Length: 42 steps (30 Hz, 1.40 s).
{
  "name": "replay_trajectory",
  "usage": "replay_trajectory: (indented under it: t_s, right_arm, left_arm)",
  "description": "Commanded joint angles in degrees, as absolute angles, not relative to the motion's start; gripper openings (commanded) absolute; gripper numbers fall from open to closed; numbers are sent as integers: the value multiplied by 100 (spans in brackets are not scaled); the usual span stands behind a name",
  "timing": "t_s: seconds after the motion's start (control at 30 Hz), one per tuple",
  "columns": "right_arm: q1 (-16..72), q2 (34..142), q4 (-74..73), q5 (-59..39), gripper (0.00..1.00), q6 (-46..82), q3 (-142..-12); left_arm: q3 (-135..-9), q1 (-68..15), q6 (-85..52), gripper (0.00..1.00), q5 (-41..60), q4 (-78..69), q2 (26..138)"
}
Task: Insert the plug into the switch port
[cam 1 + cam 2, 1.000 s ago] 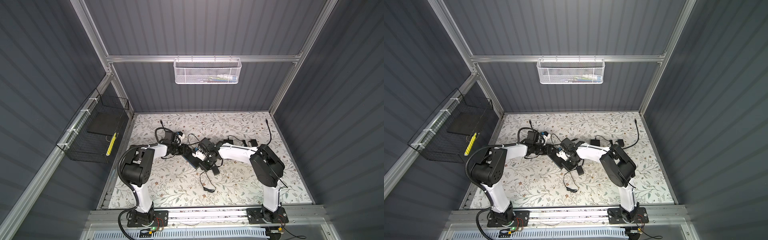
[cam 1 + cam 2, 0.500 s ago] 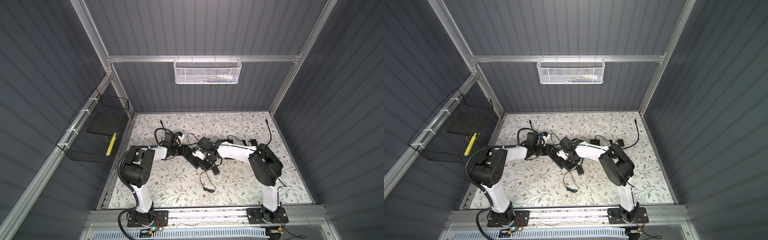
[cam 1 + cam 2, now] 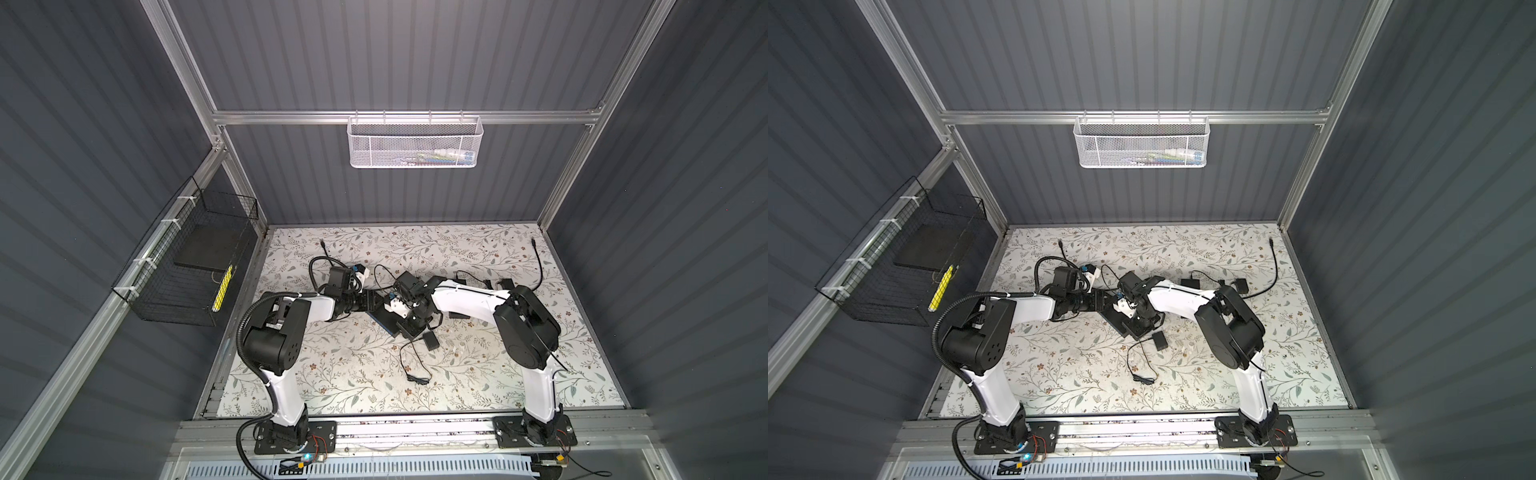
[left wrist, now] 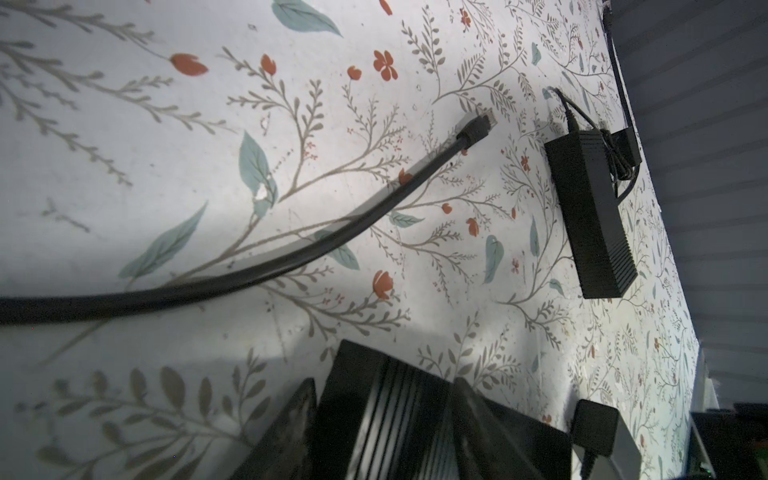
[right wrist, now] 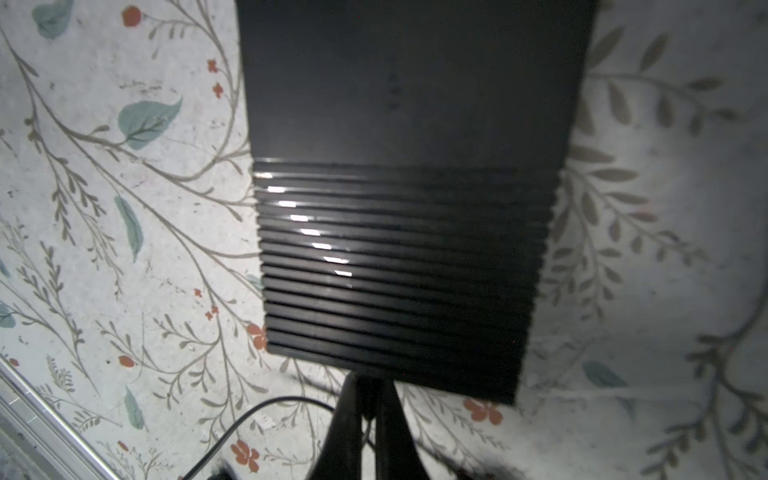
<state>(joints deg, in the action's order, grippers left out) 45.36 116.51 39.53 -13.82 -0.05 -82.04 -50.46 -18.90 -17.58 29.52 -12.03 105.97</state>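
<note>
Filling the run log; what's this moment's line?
left gripper: gripping switch | right gripper: shut on plug at switch edge | insertion: unconfirmed

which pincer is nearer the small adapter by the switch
Right. The right pincer, pinching the plug at the switch's near end, is beside the adapter; the left pincer grips the far end.

Swung the right arm's elbow (image 3: 525, 332) a little toward the left edge of the tabletop (image 3: 332, 374); carried the right gripper (image 3: 411, 321) slightly that way too.
</note>
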Motion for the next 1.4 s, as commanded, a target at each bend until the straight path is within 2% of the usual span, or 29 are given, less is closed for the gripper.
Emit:
replay_trajectory:
  t_s: [0.0, 1.37]
  right_arm:
    - [4509, 11725, 2259, -1521, 0, -59, -8792]
    - [4430, 12434, 2039, -1862, 0, -414, -9981]
  left_arm:
    - [-4676, -2416, -2118, 52, 3744, -117, 10961]
    - [-4467, -2696, -2302, 52, 3876, -448, 11007]
